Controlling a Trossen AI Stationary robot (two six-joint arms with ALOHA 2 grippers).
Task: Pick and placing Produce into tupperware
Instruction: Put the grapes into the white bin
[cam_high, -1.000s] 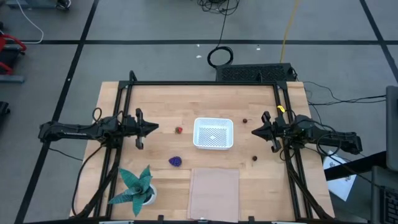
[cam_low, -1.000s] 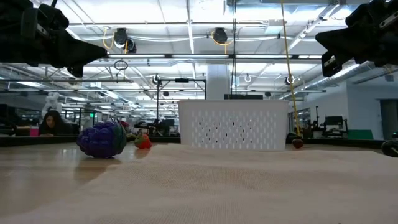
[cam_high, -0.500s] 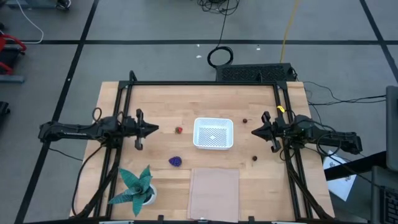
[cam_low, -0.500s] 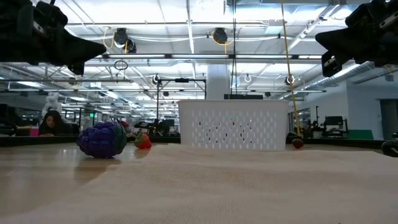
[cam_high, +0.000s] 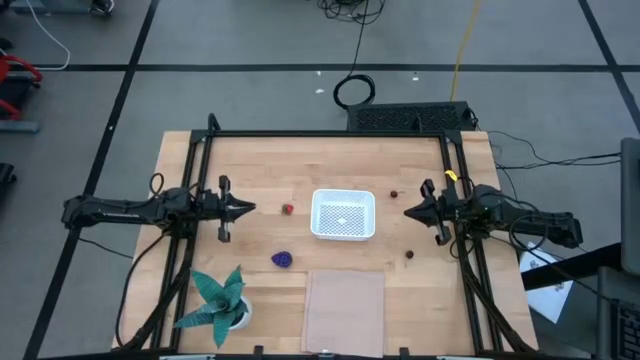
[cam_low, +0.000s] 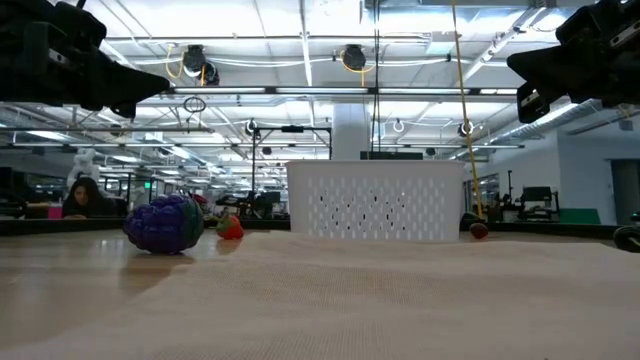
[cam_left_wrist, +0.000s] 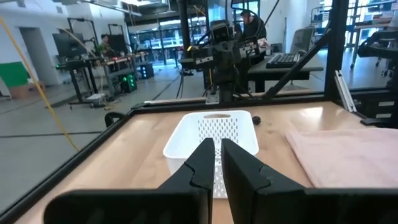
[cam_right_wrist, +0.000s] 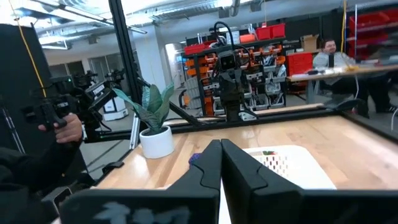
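Grippers: my left gripper (cam_high: 248, 208) and right gripper (cam_high: 410, 212) were both closed on nothing, hovering above the table (cam_high: 260, 160).
Arm pose: both arms reached level from opposite sides, tips aimed at the tub (cam_high: 343, 215) between them.
Produce: purple lump (cam_high: 282, 260), red piece (cam_high: 288, 210) and two brown balls (cam_high: 394, 195) (cam_high: 409, 254) lay scattered around the tub, none inside.
Why: I judged this a ready stance; no pick had started.
Nearest: the red piece lay near my left gripper.
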